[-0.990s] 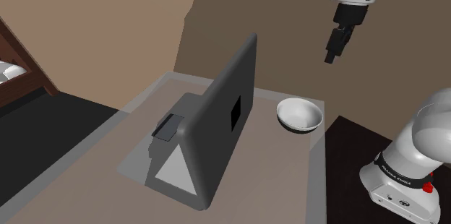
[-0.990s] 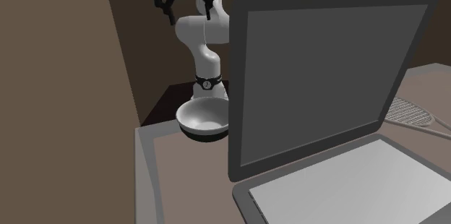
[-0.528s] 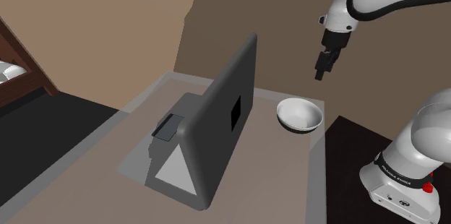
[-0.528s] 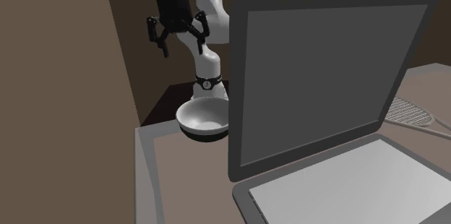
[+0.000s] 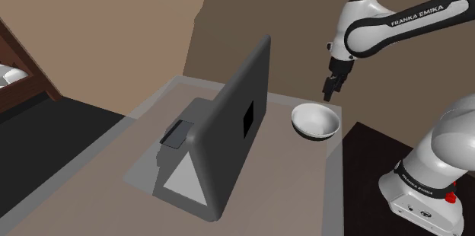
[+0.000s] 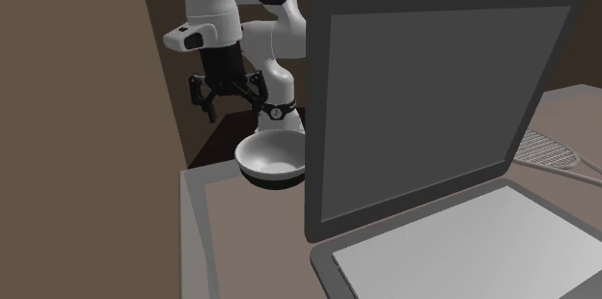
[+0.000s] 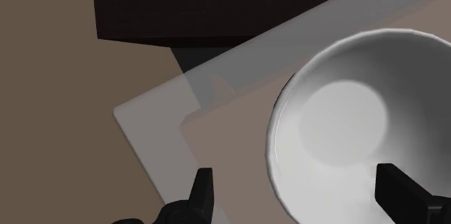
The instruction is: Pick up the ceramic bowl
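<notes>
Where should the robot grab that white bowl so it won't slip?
Probably the rim, coming straight down from above. The bowl sits upright, mouth up, and looks wider than the open pincer, so it cannot be clasped whole. One finger inside the wall and one outside should pinch it. The rim part away from the laptop looks freest; the pincer hangs above there.

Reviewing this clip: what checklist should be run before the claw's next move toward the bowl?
1. The claw open: ok, its fingers stand apart.
2. The bowl upright and empty: ok.
3. The claw above the bowl, not touching it: ok.
4. The bowl's rim between the fingers: ok in the wrist view, one finger over the inside, one outside.
5. The laptop apart from the bowl: ok.
6. Gap left above the rim: cannot tell.
</notes>
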Controlling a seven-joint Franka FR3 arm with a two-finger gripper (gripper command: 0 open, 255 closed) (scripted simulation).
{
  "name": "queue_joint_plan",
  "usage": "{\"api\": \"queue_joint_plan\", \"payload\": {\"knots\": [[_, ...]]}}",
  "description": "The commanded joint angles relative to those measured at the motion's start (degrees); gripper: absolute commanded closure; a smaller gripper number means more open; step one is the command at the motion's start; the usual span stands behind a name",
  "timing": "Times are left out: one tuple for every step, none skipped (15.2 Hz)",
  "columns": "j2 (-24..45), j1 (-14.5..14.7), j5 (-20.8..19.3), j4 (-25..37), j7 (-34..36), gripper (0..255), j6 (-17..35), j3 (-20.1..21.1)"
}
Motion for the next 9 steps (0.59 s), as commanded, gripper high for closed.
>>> {"api": "queue_joint_plan", "payload": {"knots": [[2.01,0.03,-0.11,-0.86,0.33,0,2.97,0.17],[2.55,0.05,-0.09,-1.30,0.28,0,3.94,0.13],[3.11,0.07,-0.06,-1.73,0.22,0,4.93,0.09],[3.69,0.09,-0.03,-2.14,0.17,0,5.92,0.05],[4.29,0.12,0.00,-2.53,0.11,0,6.92,0.01],[4.92,0.14,0.04,-2.92,0.05,0,7.93,-0.03],[5.57,0.18,0.08,-3.28,-0.02,0,8.94,-0.07],[6.64,0.23,0.16,-3.83,-0.12,0,10.56,-0.14],[6.61,0.23,0.16,-3.85,-0.12,0,10.55,-0.14]]}}
